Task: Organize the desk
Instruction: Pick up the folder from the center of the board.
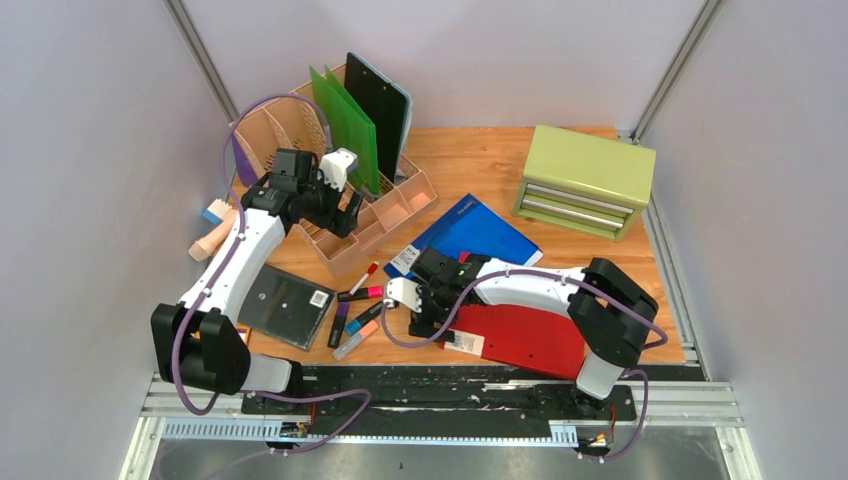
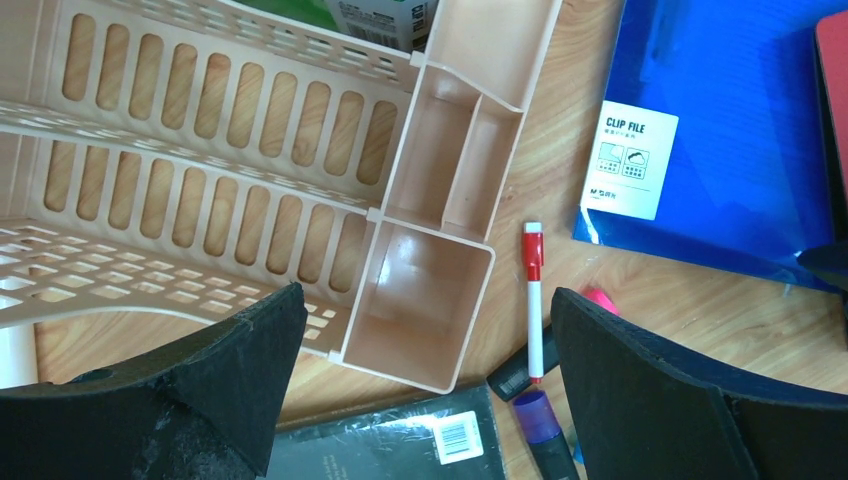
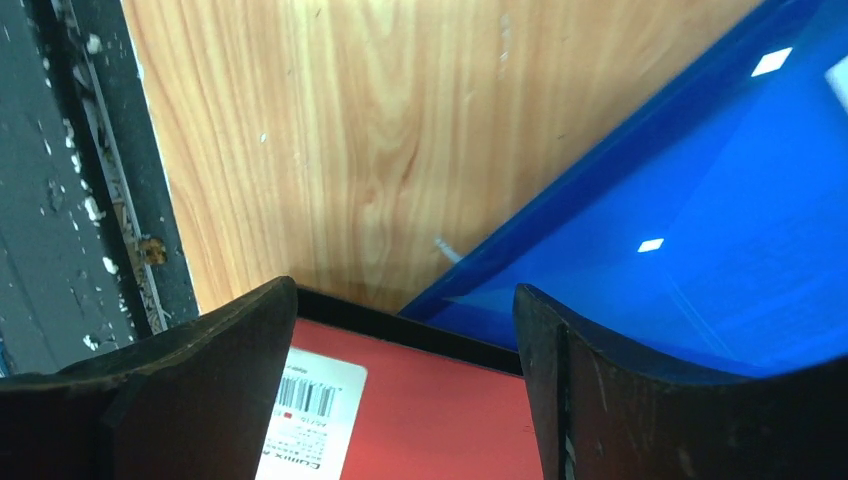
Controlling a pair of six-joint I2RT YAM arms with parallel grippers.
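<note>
- Left gripper (image 2: 425,325): fingers standing wide apart, gripping nothing, hovering above the organizer's (image 2: 230,120) corner bin.
- Marker (image 2: 535,310): lying just inside one finger, beside that bin.
- Dark book (image 2: 400,440): lying below the gap between the fingers.
- Right gripper (image 3: 405,300): fingers standing apart, clamping nothing, hanging low over a red book's (image 3: 430,410) edge.
- Blue folder (image 3: 700,250): lying under and beyond one finger, partly under the red book.
- Desk (image 3: 300,150): lying beneath both grippers, with bare wood showing ahead of the right gripper.
</note>
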